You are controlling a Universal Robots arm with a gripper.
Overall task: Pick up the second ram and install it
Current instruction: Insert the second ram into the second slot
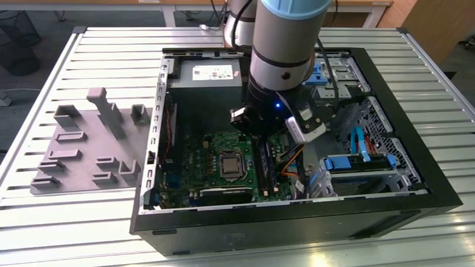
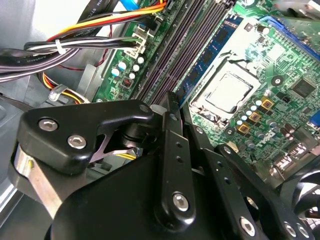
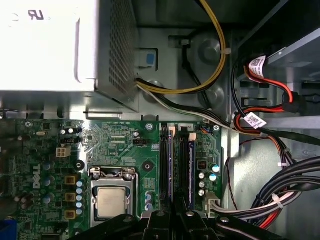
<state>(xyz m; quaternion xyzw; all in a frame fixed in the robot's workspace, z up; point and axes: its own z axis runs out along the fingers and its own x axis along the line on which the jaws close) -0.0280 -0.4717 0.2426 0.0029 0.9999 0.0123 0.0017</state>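
Note:
The second ram (image 3: 170, 165) is a blue-green stick standing at the second memory slot from the processor; in the second wrist view its chip-dotted face (image 2: 210, 55) runs away from my fingers. My gripper (image 2: 175, 105) is shut, its black fingertips together at the near end of that stick. I cannot tell whether they press on it. Another blue stick (image 3: 191, 165) sits in a slot two further from the processor. In the exterior view my gripper (image 1: 261, 138) reaches down inside the open computer case, over the motherboard's slots.
The processor socket (image 3: 111, 200) lies beside the slots. Cable bundles (image 2: 75, 45) run close on the far side of the slots. A power supply (image 1: 208, 75) and blue drive brackets (image 1: 356, 164) crowd the case (image 1: 297, 222). A grey fixture plate (image 1: 89, 150) lies at the exterior view's left.

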